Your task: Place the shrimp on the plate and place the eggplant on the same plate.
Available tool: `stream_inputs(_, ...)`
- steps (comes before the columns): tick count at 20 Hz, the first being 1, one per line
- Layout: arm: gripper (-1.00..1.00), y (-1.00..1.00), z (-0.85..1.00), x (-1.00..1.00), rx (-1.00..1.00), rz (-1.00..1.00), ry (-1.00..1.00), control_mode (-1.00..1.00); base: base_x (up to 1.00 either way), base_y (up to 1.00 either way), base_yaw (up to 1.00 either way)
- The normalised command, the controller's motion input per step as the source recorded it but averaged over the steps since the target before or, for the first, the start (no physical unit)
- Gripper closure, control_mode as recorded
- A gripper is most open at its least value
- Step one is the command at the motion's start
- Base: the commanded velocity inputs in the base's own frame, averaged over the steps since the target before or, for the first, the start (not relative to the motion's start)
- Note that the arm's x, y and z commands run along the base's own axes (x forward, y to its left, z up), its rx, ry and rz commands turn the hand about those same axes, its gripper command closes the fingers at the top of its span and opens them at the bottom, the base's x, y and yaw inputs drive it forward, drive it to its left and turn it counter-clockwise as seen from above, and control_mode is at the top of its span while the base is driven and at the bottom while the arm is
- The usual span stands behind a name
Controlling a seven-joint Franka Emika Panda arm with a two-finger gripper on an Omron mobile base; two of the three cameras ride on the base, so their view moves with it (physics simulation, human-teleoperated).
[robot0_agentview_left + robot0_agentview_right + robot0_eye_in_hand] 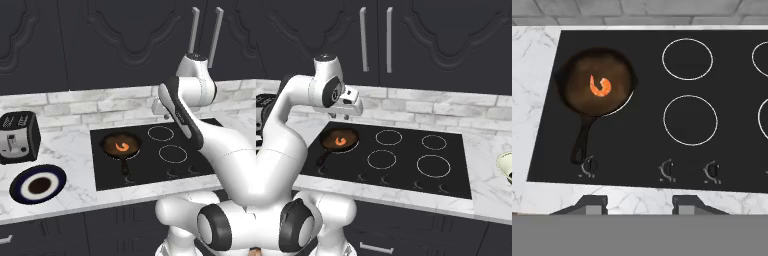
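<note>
The shrimp (pixel 600 86), a small curled orange piece, lies in the middle of a black frying pan (pixel 577 100) on the stove's far left burner; it also shows as the shrimp (pixel 122 146) and the shrimp (pixel 340 141). The plate (pixel 55 176), navy-rimmed with a white ring and brown centre, sits on the marble counter left of the stove. My gripper (pixel 639 204) hangs high above the stove, pointing down, open with nothing between its fingers. The gripper (pixel 345 117) is in front of and above the pan, partly hidden by the arm at the gripper (pixel 164 114). The eggplant is out of view.
A silver toaster (pixel 17 136) stands behind the plate at the far left. The black cooktop (pixel 647 155) has several ringed burners and knobs along its front. A pale cream bowl (pixel 504 165) sits on the counter at the far right. Dark cabinets rise behind.
</note>
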Motion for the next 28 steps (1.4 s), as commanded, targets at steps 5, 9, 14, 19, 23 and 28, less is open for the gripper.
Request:
stream_inputs(5,-1.00,0.16,-0.28,0.00,0.03,-0.01,0.00,-1.00,0.00,0.00,0.00)
stream_inputs(9,-1.00,0.20,-0.53,0.00,0.08,-0.01,0.00,-1.00,0.00,0.00,0.00)
stream_inputs(14,-1.00,0.38,-0.39,0.09,0.02,-0.02,0.00,-1.00,0.00,0.00,0.00)
stream_inputs(19,-1.00,0.31,-0.50,0.32,0.00,0.00,0.00,-1.00,0.00,0.00,0.00)
stream_inputs(23,-1.00,0.30,-0.48,0.60,-0.01,-0.01,0.00,-1.00,0.00,0.00,0.00)
stream_inputs(28,-1.00,0.47,-0.34,0.88,-0.03,-0.07,0.00,-1.00,0.00,0.00,0.00)
